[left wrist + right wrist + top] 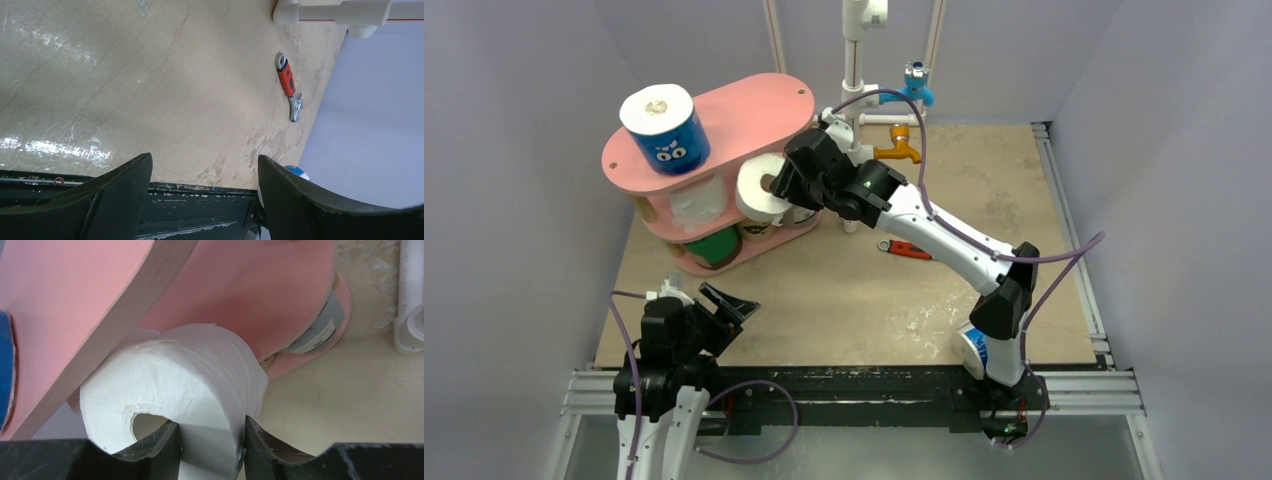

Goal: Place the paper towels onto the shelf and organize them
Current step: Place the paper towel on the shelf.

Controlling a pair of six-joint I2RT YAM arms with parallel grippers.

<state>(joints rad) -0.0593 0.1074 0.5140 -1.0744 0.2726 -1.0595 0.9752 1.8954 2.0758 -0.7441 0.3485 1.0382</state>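
One bare white paper roll with a hollow core is clenched in the right end effector, one finger inside the core and the other outside on the wall; it sits at the right-hand end of the pink three-tier shelf with oval boards and pale wooden posts, between the top and middle boards. Its long axis lies roughly level and points out toward the wrist, so the slot is straight ahead of the fingers, inward and to the left. In the right wrist view the roll's upper side looks to be against the top board's edge, so headroom seems tight. A crumpled white roll already fills the tier further in, leaving little depth. A blue printed roll with a cartoon face stands upright on the top board. The left end effector hangs released and empty over the near-left beige worktop, well apart from the shelf, so the right arm is nearer.
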